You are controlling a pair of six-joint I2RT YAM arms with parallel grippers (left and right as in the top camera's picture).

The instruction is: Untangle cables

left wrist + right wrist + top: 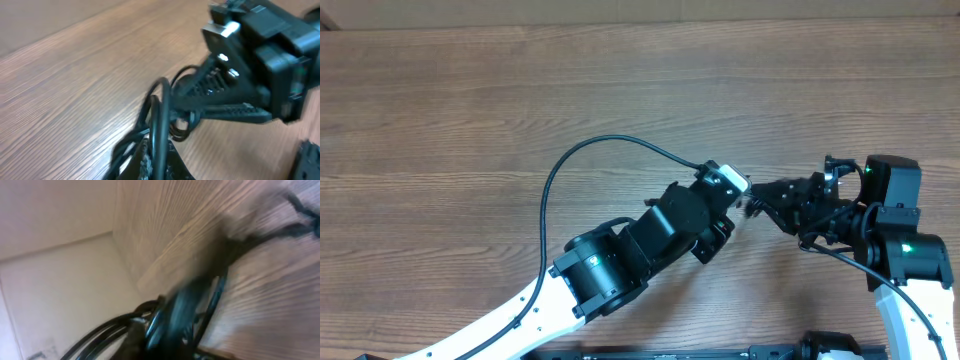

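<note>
The cables (753,206) are a small black tangle between the two gripper tips, right of the table's middle. My left gripper (743,199) reaches in from the lower left and is shut on the cables. In the left wrist view a black strand (159,115) runs up from between its fingers (145,162). My right gripper (765,194) comes from the right, tip to tip with the left one. Its black fingers (220,107) are closed together at the cable loops (181,127). The right wrist view is blurred, with dark cable strands (177,315) at its jaws.
A thick black robot wire (582,152) arcs over the wooden table (470,110) from the left arm's base to its wrist. The right arm's body (905,250) stands at the right edge. A pale wall or board (55,280) borders the table in the right wrist view.
</note>
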